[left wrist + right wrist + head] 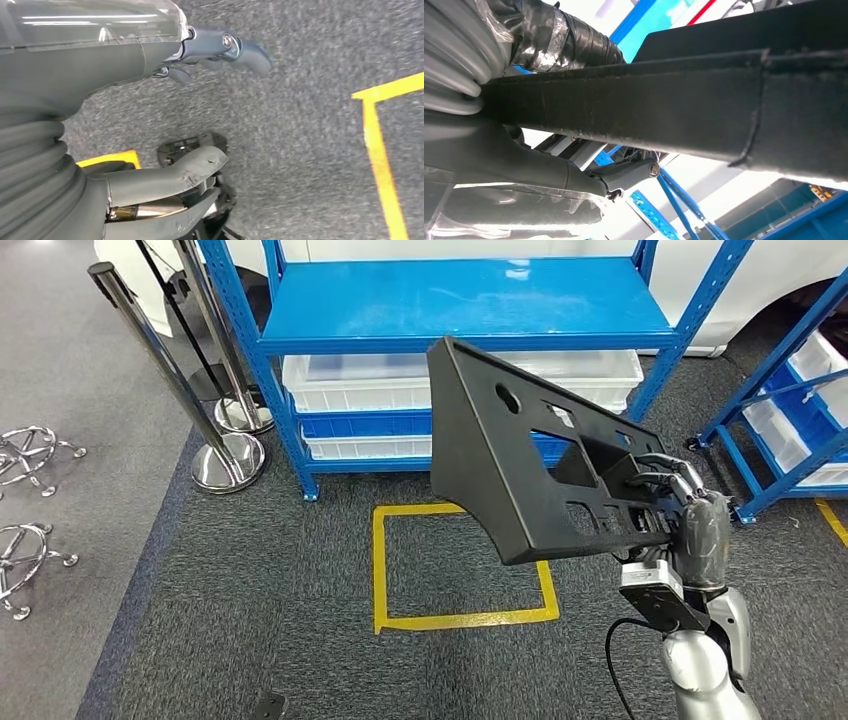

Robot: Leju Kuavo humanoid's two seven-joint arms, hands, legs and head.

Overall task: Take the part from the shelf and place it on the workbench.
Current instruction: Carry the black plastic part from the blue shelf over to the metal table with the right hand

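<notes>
My right hand (pixel 690 520) grips one end of a long black plastic part (pixel 520 460) with several cut-outs, holding it up in the air in front of the blue shelf (pixel 460 305). The part tilts, its far end high and toward the shelf. Up close in the right wrist view, the part's black edge (pixel 664 110) runs across the picture, clamped against my right hand (pixel 499 160). My left hand (pixel 190 115) hangs over the grey carpet with its fingers apart and nothing in it.
White bins (pixel 370 380) sit on the shelf's lower levels. A yellow taped square (pixel 460 565) marks the carpet below the part. Chrome stanchion posts (pixel 215 430) stand at the left, a second blue rack (pixel 790 410) at the right.
</notes>
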